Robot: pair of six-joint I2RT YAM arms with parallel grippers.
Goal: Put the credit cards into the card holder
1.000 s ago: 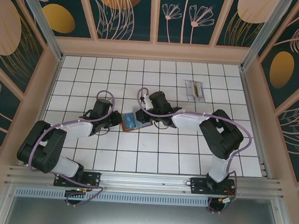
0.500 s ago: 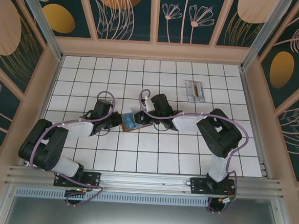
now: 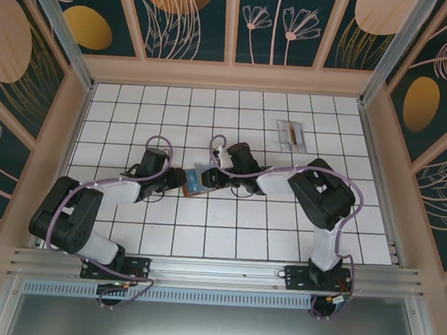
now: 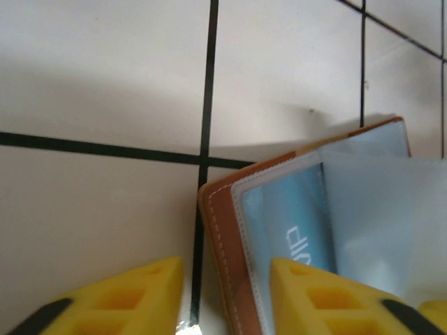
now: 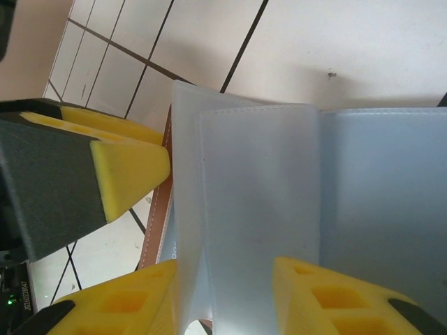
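The card holder [image 3: 197,182], brown leather with clear sleeves, lies open on the tiled floor between both grippers. My left gripper [image 3: 180,179] is at its left end. In the left wrist view the left gripper [image 4: 227,300] is open, and the holder's stitched brown edge [image 4: 218,244] lies between the yellow fingers, apart from the left one. A blue credit card [image 4: 293,223] sits inside a clear sleeve. My right gripper [image 3: 215,179] is at the holder's right side. Seen from the right wrist, the right gripper [image 5: 223,300] stands open over the pale sleeves [image 5: 258,202]. Another card holder [image 3: 291,134], clear with a brown middle, lies at the back right.
The white tiled floor [image 3: 135,108] is walled by a wooden frame on three sides, with a metal rail at the near edge. The left gripper's yellow finger [image 5: 129,167] shows close beside the holder in the right wrist view.
Both grippers' jaws have widened. The right arm has stayed over the holder, which has shifted slightly; the left arm has stayed at its left end.
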